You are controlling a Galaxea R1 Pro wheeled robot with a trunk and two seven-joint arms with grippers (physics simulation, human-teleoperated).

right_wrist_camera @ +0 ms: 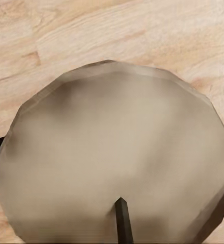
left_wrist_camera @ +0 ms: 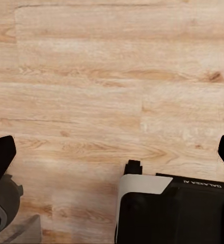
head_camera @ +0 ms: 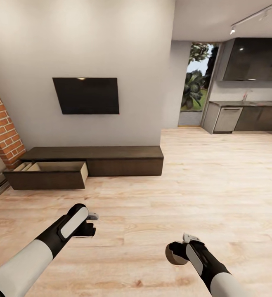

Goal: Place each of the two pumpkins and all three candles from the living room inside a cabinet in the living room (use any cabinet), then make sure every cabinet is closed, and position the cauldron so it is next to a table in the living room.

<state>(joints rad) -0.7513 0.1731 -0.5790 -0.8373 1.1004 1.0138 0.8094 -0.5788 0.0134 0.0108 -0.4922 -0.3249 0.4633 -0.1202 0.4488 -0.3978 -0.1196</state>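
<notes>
A beige-grey candle [right_wrist_camera: 117, 157] with a dark wick [right_wrist_camera: 123, 221] sits close in the right wrist view, and my right gripper [head_camera: 176, 253] is shut on it, low over the plank floor at the lower right of the head view. My left gripper [head_camera: 91, 225] stands open with nothing in it; its dark fingertips [left_wrist_camera: 0, 157] are spread wide over bare floor. Ahead against the wall stands the long low dark brown cabinet [head_camera: 111, 159]. Its left drawer [head_camera: 49, 173] is pulled out and shows pale wood inside. Pumpkins, cauldron and table are out of view.
A black TV [head_camera: 87, 95] hangs above the cabinet, and a red brick chimney [head_camera: 1, 128] rises at the far left. A kitchen [head_camera: 247, 111] lies at the back right beyond open wood floor [head_camera: 218, 177]. The robot's own base [left_wrist_camera: 173, 208] shows under the left wrist.
</notes>
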